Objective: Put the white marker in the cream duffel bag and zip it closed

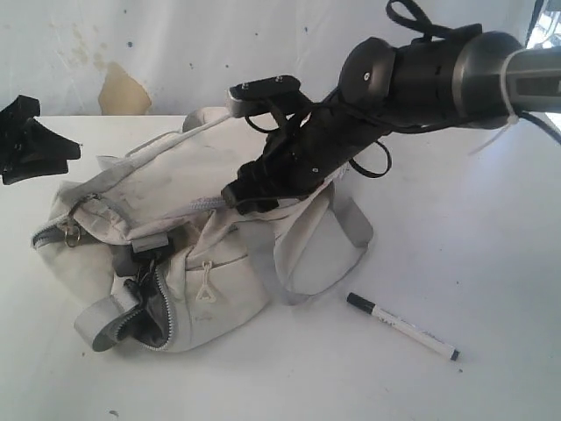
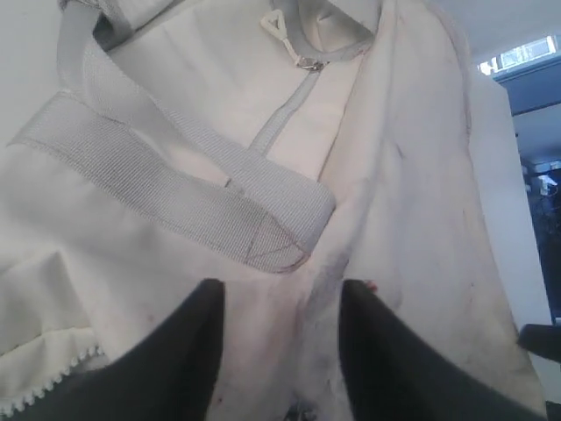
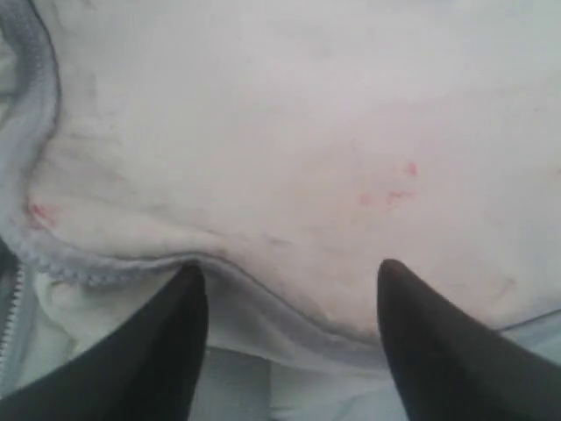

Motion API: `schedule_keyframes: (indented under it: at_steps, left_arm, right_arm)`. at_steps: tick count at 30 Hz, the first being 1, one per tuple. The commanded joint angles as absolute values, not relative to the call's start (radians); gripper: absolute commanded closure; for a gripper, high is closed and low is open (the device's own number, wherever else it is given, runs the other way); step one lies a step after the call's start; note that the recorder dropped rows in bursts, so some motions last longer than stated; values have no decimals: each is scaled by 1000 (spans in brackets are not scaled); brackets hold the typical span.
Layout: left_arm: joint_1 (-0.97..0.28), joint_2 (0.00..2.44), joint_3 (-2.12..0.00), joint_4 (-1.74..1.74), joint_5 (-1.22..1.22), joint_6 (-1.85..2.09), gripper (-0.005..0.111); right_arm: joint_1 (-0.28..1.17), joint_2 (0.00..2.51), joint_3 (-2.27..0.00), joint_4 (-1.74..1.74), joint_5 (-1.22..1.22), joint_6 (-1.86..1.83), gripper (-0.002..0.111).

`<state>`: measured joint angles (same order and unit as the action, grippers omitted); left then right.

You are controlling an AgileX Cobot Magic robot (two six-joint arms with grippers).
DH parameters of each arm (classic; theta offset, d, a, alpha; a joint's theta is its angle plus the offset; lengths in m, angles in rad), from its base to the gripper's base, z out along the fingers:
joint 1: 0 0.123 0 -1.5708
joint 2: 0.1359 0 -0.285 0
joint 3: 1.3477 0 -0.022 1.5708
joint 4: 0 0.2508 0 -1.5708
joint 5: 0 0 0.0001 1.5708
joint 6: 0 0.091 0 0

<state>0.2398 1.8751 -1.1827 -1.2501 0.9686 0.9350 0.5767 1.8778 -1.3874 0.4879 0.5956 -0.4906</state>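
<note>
The cream duffel bag [image 1: 175, 175] lies slumped on the white table, left of centre. The white marker [image 1: 403, 326] with its black cap lies flat on the table to the bag's right, apart from both grippers. My right gripper [image 1: 238, 195] reaches across onto the bag's top. In the right wrist view it [image 3: 289, 267] stands open, fingertips at the grey zipper edge [image 3: 263, 289] of the cream fabric [image 3: 307, 114]. My left gripper [image 1: 31, 140] sits at the bag's far left end. In the left wrist view it [image 2: 282, 294] is open over creased fabric [image 2: 421, 175].
A grey webbing handle [image 2: 175, 193] and a zipper pull [image 2: 307, 63] lie ahead of the left gripper. The bag's near end pocket [image 1: 153, 311] gapes, showing grey lining. A grey strap loop [image 1: 307, 254] hangs toward the marker. A stained white wall [image 1: 175, 44] stands behind the table.
</note>
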Motion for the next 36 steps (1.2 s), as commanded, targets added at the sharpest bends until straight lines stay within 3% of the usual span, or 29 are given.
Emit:
schedule_keyframes:
  at_steps: [1, 4, 19, 30, 33, 36]
  left_arm:
    - [237, 1863, -1189, -1241, 963, 996, 37]
    - [237, 1863, -1189, -1239, 965, 1022, 25]
    - [116, 1884, -1237, -1054, 864, 1038, 25]
    - [114, 1964, -1246, -1013, 893, 1050, 25]
    - [114, 1968, -1246, -1039, 908, 1055, 28]
    - [114, 1968, -1246, -1051, 910, 1055, 41]
  right_arm:
    - [570, 1821, -1388, 607, 601, -485, 49]
    - [578, 1806, -1388, 660, 627, -491, 50]
    - [690, 1797, -1388, 662, 632, -493, 50]
    - [757, 1797, -1388, 684, 554, -487, 50]
    - [761, 1797, -1388, 686, 556, -487, 50]
    - [761, 1809, -1388, 730, 557, -487, 50]
